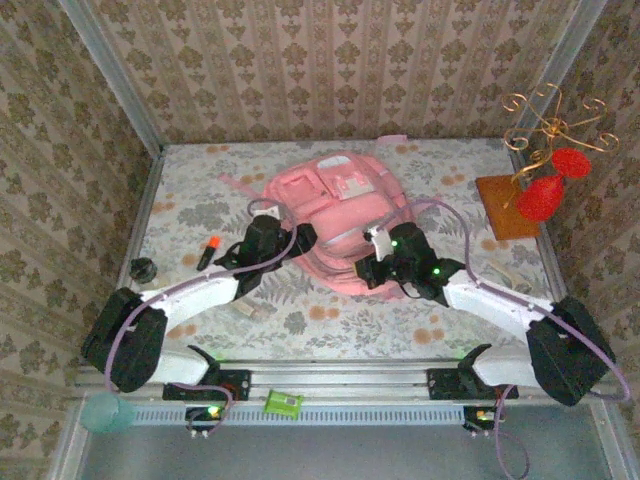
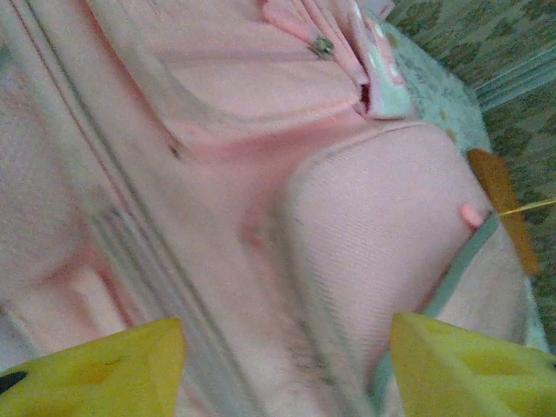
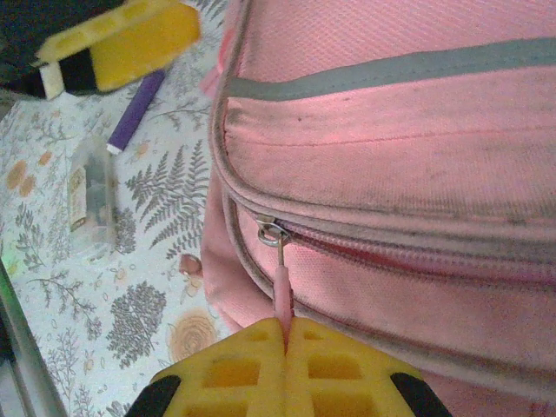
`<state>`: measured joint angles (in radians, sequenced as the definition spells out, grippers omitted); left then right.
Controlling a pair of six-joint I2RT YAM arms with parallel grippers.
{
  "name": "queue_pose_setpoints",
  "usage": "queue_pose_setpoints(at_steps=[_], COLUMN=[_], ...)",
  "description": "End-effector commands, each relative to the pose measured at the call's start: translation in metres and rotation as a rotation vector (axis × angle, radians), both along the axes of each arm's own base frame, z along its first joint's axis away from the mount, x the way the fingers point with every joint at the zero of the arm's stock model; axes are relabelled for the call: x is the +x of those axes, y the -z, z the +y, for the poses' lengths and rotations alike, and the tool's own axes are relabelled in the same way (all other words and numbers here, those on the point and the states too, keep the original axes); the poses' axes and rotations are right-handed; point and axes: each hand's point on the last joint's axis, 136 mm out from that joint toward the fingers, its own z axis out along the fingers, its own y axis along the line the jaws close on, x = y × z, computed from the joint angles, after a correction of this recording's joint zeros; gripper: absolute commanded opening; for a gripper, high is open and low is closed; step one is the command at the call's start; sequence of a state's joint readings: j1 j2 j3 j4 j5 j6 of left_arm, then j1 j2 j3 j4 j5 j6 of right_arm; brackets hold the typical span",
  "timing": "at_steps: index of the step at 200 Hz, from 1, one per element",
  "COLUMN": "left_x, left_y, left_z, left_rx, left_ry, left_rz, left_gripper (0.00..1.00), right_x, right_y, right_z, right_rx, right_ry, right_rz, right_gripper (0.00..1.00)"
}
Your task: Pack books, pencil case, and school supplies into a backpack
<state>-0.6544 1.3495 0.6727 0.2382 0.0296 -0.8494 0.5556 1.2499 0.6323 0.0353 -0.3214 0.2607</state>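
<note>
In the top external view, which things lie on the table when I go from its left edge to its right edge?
small black round object → black marker with orange cap → pink backpack → wooden stand with red ornaments

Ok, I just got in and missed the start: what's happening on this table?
The right gripper is pinched shut on the thin pink zip pull of the large soft pink backpack. The left gripper hangs open over it, holding nothing. A thin purple pen lies unpacked on the table.
</note>
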Motion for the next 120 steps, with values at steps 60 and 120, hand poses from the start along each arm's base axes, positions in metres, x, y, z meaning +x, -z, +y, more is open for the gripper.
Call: queue_pose_setpoints(at_steps=[60,120], left_x=[0.011,0.008], left_y=[0.014,0.029], left_z=[-0.043,-0.085], left_rx=[0.11,0.026], left_ry=[0.221,0.29], left_rz=[0.062,0.105], left_gripper=[0.59,0.36], right_x=[-0.005,-0.009], right_y=[0.002,0.013], right_z=[-0.021,0.001], right_rx=[0.014,0.042], right_ry=[0.021,0.016], right_rz=[0.02,0.031], right_gripper=[0.0,0.0])
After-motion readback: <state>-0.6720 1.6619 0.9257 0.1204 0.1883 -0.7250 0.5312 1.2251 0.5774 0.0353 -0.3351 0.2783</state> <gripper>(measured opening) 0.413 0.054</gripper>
